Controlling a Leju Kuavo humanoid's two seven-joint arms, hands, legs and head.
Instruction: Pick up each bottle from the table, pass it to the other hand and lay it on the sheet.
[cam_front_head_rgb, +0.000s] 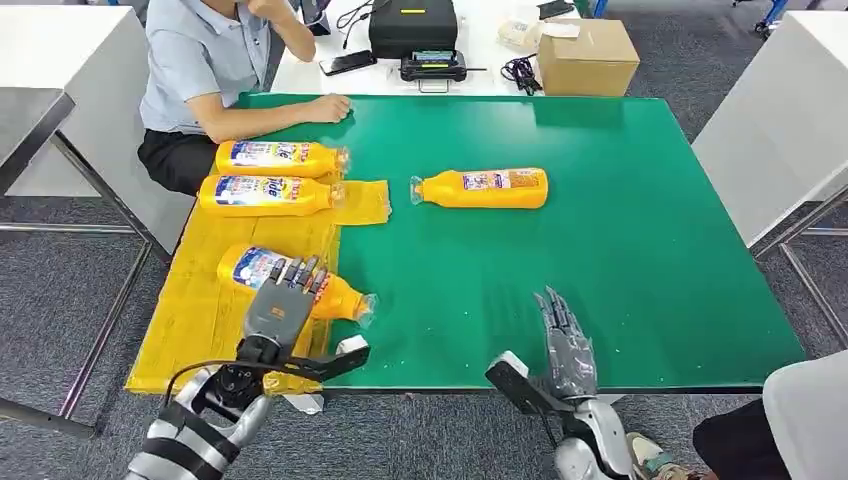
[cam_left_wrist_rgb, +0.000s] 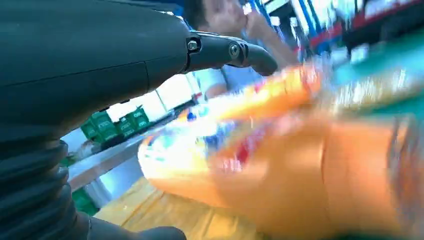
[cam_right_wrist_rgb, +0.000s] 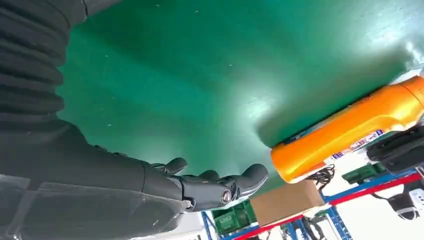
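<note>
Three bottles lie on the yellow sheet (cam_front_head_rgb: 200, 310); the left hand (cam_front_head_rgb: 280, 305) moves over the nearest bottle (cam_front_head_rgb: 330, 295), though whether it grips cannot be told. A fourth bottle (cam_front_head_rgb: 485, 188) lies on the green bench (cam_front_head_rgb: 620, 250), and the right hand (cam_front_head_rgb: 565, 340) hovers released, fingers extended.

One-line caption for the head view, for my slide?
Left hand lays third orange bottle on yellow sheet; one bottle left on green table.
</note>
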